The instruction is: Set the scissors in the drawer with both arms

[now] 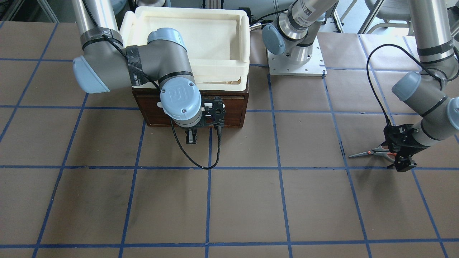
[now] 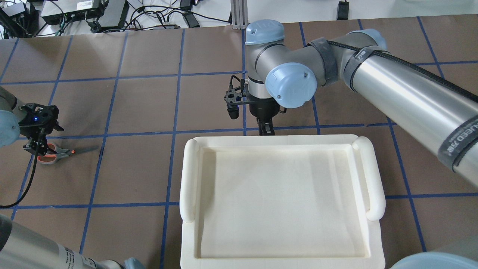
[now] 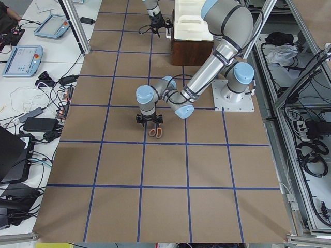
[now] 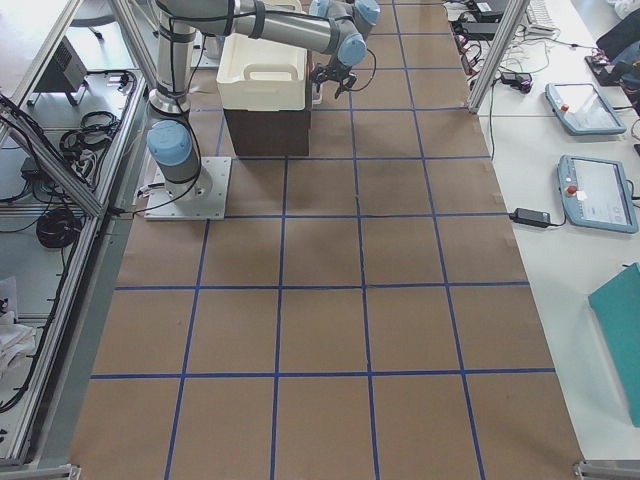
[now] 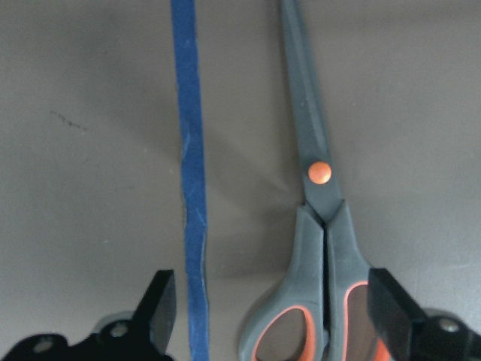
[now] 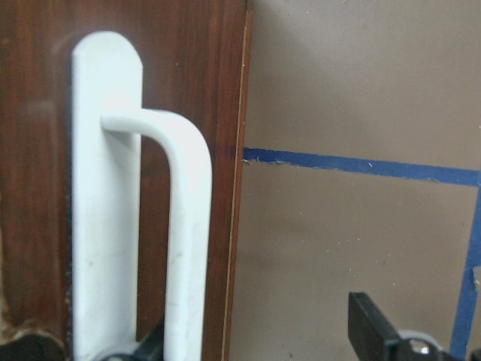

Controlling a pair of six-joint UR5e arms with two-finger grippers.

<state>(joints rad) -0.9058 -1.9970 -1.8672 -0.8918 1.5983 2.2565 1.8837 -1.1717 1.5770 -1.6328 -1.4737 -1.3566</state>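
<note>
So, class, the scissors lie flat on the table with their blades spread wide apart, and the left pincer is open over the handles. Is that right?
Not quite. The scissors lie flat on the table with their blades closed together, not spread apart, as the left wrist view shows. The left pincer is open over the handles, as stated.

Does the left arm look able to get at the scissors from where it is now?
Probably yes. The left gripper hangs right over the scissors, its open fingers on either side of the handle end, and nothing lies on them or blocks the way down.
</note>
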